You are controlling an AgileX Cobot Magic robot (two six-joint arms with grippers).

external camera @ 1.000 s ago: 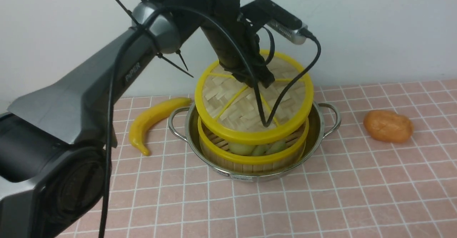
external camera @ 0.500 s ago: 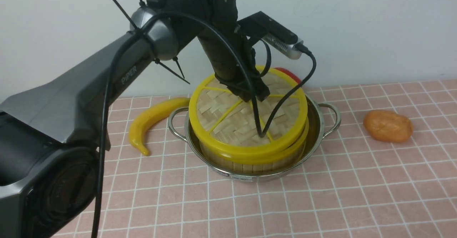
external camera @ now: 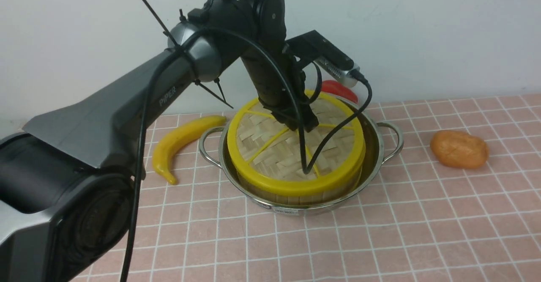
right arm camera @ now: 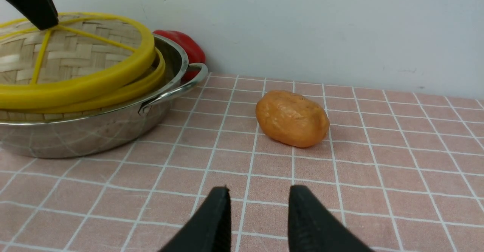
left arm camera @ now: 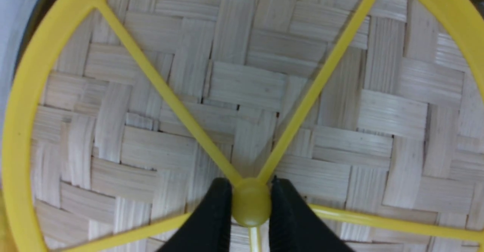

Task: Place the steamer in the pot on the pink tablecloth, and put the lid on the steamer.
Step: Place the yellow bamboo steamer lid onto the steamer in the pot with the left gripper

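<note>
left gripper [left arm camera: 251,203] pinches the lid [external camera: 296,144] by its hub, to seat it flat on the steamer [external camera: 291,193] | steamer sits in the pot [external camera: 376,146], mid pink tablecloth [external camera: 422,231] | right gripper [right arm camera: 259,214] parted, empty (idle, near right)

Lid [external camera: 291,155] on steamer [external camera: 296,191] in pot [external camera: 376,146], seemingly seated.

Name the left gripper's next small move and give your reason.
Probably open the left gripper and lift clear: its fingers pinch the hub of the lid, which already sits on the steamer inside the pot, though perhaps slightly tilted.
</note>
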